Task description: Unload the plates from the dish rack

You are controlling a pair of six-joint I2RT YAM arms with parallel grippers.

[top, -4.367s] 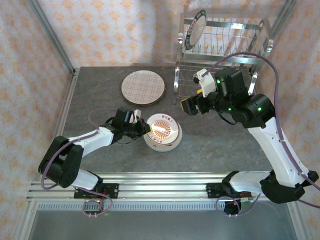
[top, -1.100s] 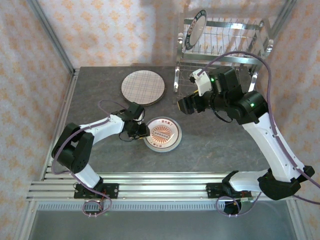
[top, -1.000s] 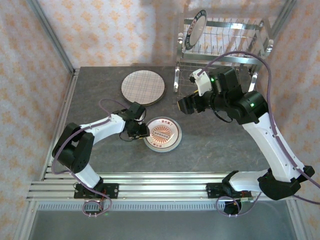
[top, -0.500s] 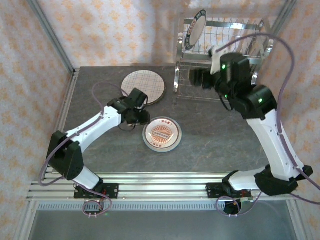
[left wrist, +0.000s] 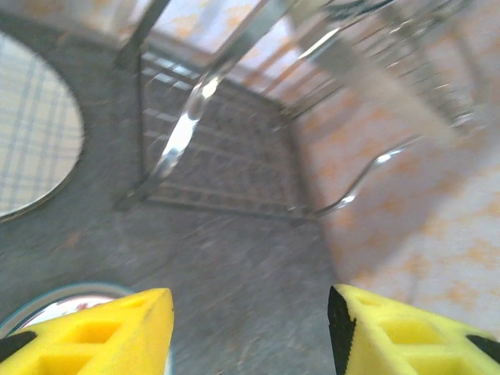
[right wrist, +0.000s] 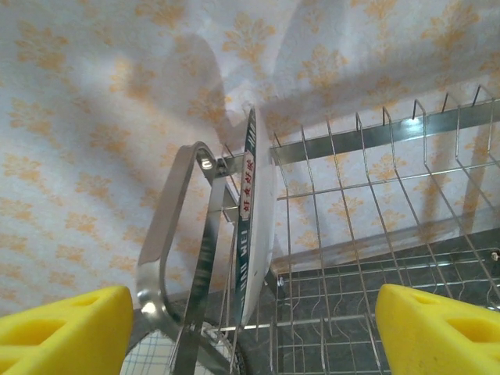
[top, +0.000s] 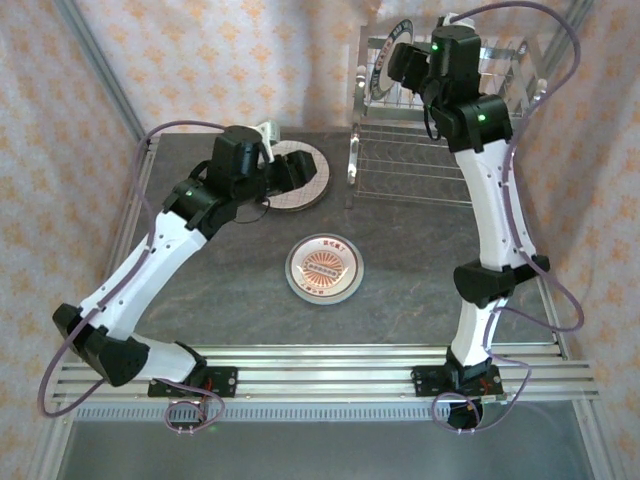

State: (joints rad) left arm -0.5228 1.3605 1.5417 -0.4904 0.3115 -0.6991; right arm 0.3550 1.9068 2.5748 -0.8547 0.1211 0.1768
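**Spotter:** Where's the plate left in the rack?

**Me:** Dark-rimmed plate (right wrist: 251, 226). It stands on edge in the leftmost slot of the upper tier of the dish rack (top: 440, 150), touching or just beside the rack's tubular end loop. I can't tell which. Three others lie flat on the table (top: 420, 290): plaid-lined plate (top: 312, 185) at far left, orange-patterned plate (top: 325, 268) nearer the middle, stacked on a wider pale one.

**Spotter:** Which arm is closer?

**Me:** The right one. My right tool (right wrist: 250, 328) is up at the upper tier, just near of that slot and facing the far wall. Its fingers are spread wide with nothing between them. The left tool (left wrist: 250, 328) hangs over the table by the plaid-lined plate, left of the rack. Its fingers are also apart and empty, and it's well apart from the slot.

**Spotter:** Alignment?

**Me:** That's what the move turns on. From the right wrist I see the plate rim-on. Its long axis is upright with a slight lean, and its faces run away from me toward the wall. It lies ahead of the fingertips, roughly centred in the gap. One finger is on each side, so closing would cross its thickness, which suits a rim pinch.

**Spotter:** Risk?

**Me:** My guess is the end loop. It sits just left of the plate, about in line with my left-hand finger. Going straight in could strike the chrome before I reach the rim.
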